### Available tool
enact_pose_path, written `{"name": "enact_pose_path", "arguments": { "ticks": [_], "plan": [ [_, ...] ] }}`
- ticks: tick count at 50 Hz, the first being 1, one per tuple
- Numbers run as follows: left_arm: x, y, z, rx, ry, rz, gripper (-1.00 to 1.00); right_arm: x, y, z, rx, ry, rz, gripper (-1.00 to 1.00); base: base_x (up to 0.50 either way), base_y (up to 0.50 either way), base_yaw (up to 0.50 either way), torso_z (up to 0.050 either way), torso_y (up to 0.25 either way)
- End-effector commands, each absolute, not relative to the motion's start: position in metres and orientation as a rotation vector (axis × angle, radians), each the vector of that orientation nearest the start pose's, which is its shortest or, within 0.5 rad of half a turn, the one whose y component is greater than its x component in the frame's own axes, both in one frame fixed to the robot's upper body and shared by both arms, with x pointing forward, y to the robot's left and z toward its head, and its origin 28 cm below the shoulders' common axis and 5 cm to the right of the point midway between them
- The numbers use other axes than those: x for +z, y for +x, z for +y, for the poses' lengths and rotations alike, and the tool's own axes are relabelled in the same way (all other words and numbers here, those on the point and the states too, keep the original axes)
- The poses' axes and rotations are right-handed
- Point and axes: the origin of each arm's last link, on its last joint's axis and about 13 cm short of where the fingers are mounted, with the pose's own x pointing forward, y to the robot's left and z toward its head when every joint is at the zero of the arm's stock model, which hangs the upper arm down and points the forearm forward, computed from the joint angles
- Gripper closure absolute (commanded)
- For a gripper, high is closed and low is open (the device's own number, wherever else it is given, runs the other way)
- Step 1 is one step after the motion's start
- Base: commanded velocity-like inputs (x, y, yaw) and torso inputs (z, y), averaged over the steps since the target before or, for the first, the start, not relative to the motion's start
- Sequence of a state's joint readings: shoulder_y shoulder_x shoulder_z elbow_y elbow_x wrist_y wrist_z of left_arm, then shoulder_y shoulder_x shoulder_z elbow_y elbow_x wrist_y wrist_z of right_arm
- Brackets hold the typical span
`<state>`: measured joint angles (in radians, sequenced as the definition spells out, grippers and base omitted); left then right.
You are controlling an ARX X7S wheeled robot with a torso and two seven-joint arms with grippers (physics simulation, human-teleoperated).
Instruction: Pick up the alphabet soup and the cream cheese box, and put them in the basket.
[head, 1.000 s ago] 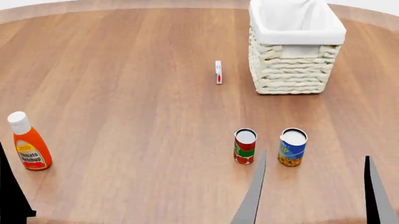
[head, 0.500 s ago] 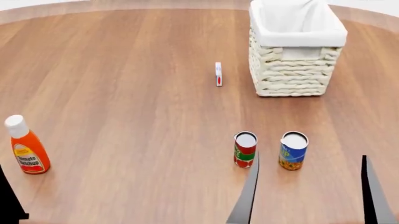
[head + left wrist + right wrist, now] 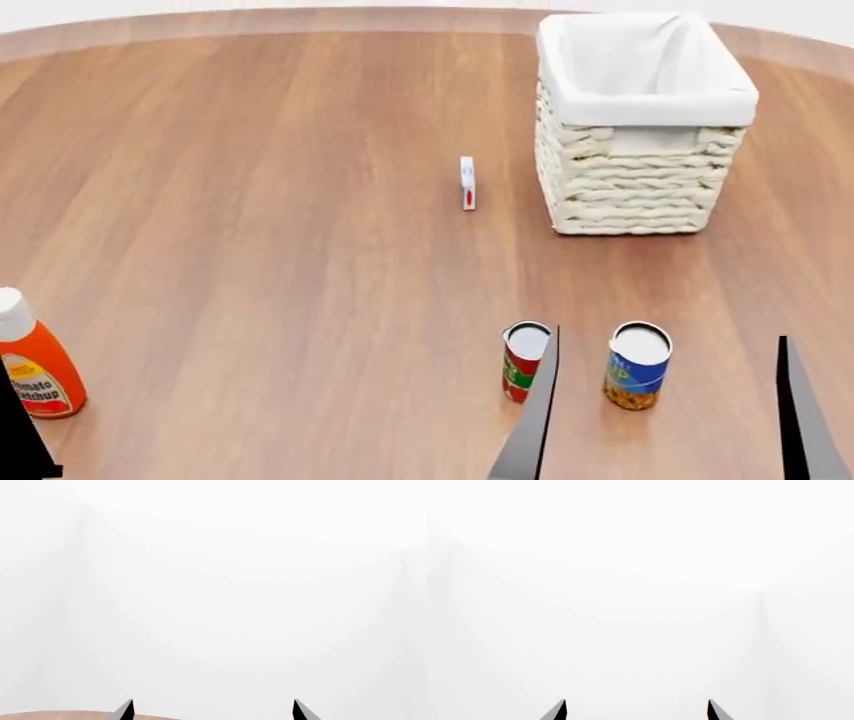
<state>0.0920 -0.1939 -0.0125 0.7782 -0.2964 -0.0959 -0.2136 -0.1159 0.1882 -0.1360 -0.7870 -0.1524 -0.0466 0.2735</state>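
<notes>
On smooth wooden table (image 3: 267, 250), woven wicker basket (image 3: 641, 180), cylindrical alphabet soup (image 3: 637, 365), right hand (image 3: 667, 400) spread, left hand spread too.

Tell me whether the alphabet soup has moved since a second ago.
No. The alphabet soup stands just right of the red-and-green can as before; only the view shifted.

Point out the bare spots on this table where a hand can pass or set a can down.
Widest bare wood lies between the ketchup bottle and the cream cheese box. Crowded: the tomato can and alphabet soup ahead of the right gripper; a narrow gap separates box and basket.
</notes>
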Motion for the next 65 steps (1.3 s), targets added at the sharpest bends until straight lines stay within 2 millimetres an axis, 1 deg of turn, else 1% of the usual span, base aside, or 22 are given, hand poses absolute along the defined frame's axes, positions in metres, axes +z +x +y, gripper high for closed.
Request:
{"name": "enact_pose_path", "arguments": {
  "ticks": [1, 24, 58, 65],
  "plan": [
    [0.1515, 0.1651, 0.2221, 0.034, -0.151, -0.556, -1.0, 0.1558, 0.1576, -0.0954, -0.096, -0.152, -0.746, -1.0, 0.21, 0.0, 0.0, 0.0, 0.0],
    [0.147, 0.1653, 0.2227, 0.035, -0.152, -0.548, -1.0, 0.1547, 0.1591, -0.0935, -0.089, -0.143, -0.735, -1.0, 0.21, 0.0, 0.0, 0.0, 0.0],
    [0.1477, 0.1666, 0.2231, 0.03, -0.166, -0.544, -1.0, 0.1546, 0.1594, -0.0941, -0.088, -0.143, -0.729, -1.0, 0.21, 0.0, 0.0, 0.0, 0.0],
    [0.1459, 0.1669, 0.2222, 0.045, -0.132, -0.558, -1.0, 0.1543, 0.1597, -0.0937, -0.088, -0.145, -0.725, -1.0, 0.21, 0.0, 0.0, 0.0, 0.0]
  ]
}}
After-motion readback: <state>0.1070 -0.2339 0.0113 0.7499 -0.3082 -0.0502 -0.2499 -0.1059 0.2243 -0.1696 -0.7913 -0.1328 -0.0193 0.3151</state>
